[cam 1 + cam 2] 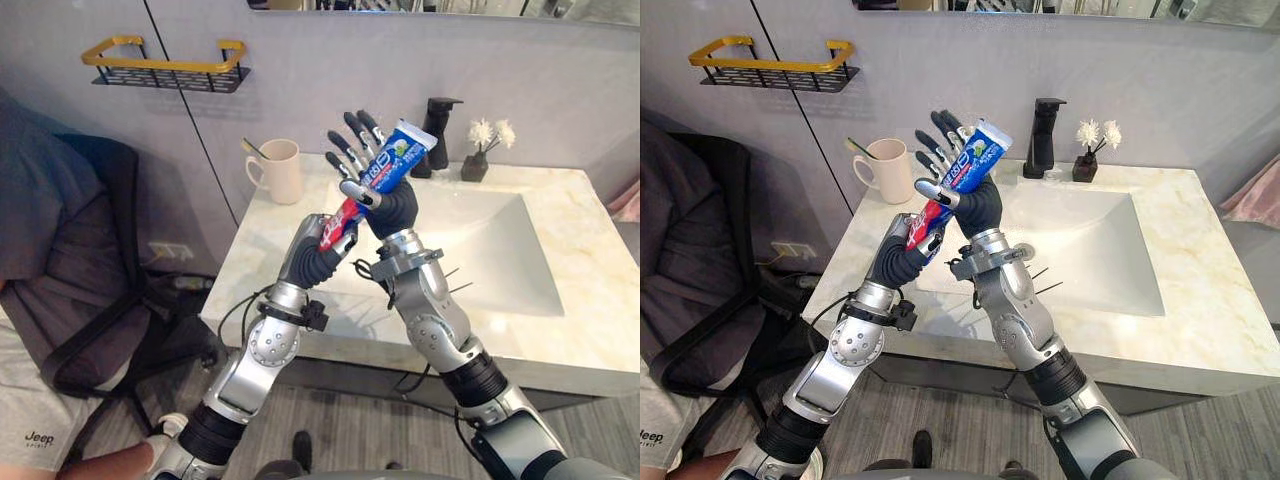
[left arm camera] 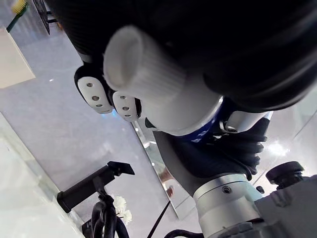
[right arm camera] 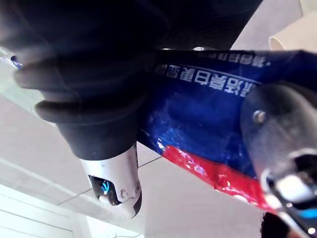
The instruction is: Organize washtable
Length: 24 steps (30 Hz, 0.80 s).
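Note:
A blue and red toothpaste tube (image 1: 395, 160) is held up in the air over the washtable's (image 1: 270, 270) left part, slanting up to the right. My left hand (image 1: 322, 255) is shut on its lower red end; the white cap (image 2: 138, 64) pokes out past its fingers. My right hand (image 1: 395, 205) is still open, closing on the blue upper part (image 3: 208, 104). Its fingers stand straight up behind the tube and its thumb lies across the front.
A cream cup (image 1: 280, 170) with a toothbrush (image 1: 252, 148) stands at the counter's back left. A black faucet (image 1: 438, 135) and a small flower vase (image 1: 478, 160) stand behind the sink basin (image 1: 500, 250). A yellow wall shelf (image 1: 165, 62) and a chair (image 1: 80, 250) are at the left.

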{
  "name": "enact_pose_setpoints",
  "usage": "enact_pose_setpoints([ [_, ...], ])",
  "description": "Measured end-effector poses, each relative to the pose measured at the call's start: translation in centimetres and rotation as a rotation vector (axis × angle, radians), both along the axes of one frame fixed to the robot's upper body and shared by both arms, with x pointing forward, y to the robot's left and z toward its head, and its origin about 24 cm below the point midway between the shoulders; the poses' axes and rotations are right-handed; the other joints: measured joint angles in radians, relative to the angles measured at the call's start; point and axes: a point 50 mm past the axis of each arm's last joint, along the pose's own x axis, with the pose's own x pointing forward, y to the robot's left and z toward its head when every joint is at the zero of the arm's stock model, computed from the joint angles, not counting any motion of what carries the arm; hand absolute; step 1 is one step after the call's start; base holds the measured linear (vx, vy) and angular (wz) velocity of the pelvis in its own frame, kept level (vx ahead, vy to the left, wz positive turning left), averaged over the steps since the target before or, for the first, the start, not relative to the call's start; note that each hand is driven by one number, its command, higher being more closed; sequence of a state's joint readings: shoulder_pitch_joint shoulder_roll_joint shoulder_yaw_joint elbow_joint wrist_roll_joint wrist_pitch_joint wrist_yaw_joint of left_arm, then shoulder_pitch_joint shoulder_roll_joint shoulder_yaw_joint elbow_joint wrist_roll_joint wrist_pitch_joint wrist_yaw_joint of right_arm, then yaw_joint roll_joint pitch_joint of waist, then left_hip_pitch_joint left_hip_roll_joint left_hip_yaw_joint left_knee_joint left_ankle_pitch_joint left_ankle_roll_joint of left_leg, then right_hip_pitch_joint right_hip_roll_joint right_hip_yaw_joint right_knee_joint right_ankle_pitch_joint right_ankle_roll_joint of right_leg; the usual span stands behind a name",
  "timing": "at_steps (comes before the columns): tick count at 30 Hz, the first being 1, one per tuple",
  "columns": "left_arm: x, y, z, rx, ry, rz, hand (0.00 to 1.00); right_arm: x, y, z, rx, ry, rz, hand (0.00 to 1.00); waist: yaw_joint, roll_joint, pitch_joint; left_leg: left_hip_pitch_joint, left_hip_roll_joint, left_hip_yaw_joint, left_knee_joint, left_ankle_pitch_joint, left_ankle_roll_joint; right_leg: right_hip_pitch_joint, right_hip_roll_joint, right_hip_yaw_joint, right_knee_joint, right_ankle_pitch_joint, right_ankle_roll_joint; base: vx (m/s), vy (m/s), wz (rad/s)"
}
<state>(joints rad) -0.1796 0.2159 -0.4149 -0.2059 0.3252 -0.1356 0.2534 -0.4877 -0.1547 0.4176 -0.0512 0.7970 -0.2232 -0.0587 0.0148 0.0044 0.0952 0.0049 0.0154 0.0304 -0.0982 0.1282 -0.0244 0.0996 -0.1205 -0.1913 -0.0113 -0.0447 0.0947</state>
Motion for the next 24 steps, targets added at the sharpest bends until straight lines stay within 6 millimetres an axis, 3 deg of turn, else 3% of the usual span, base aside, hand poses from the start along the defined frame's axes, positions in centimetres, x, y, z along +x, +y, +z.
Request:
enact_pose_setpoints([
  [7,0.1,-0.1,-0.5,0.004,0.016,0.005,1.00,0.2,0.1,-0.5,0.007,0.024,0.021,1.00,0.000,-0.003,-0.002,-0.003,0.002,0.001,-0.005,0.004,0.002,0.000,-0.001,0.001,-0.014,0.007,0.002,-0.04,-0.004,-0.01],
  [8,0.1,-0.1,-0.5,0.004,0.016,0.005,0.00,0.2,0.1,-0.5,0.009,0.024,0.023,1.00,0.000,-0.005,-0.003,-0.003,0.002,0.001,-0.005,0.004,0.001,0.000,-0.001,0.001,-0.015,0.008,0.002,0.00,0.000,0.00],
  [13,0.2,0.0,-0.7,0.011,0.027,0.012,0.00,0.2,0.1,-0.4,0.017,0.017,0.029,1.00,-0.001,-0.023,-0.014,-0.007,0.002,0.007,0.000,0.005,0.002,0.002,0.000,0.004,-0.027,0.023,0.001,0.00,-0.004,-0.01],
  [19,0.3,1.3,0.4,-0.007,-0.025,0.069,0.00,0.8,-1.8,0.1,0.043,-0.001,-0.049,1.00,-0.001,-0.023,-0.014,-0.005,0.002,0.007,0.000,0.009,0.005,0.004,-0.002,0.003,-0.024,0.024,0.003,-0.03,-0.003,0.00],
  [24,-0.8,7.7,2.7,-0.089,-0.157,0.340,0.00,1.3,-7.8,-0.8,0.095,0.033,-0.289,1.00,0.000,-0.023,-0.014,0.000,0.001,0.001,-0.005,0.009,0.004,0.011,-0.003,-0.001,-0.027,0.023,0.000,-0.02,-0.003,0.01],
])
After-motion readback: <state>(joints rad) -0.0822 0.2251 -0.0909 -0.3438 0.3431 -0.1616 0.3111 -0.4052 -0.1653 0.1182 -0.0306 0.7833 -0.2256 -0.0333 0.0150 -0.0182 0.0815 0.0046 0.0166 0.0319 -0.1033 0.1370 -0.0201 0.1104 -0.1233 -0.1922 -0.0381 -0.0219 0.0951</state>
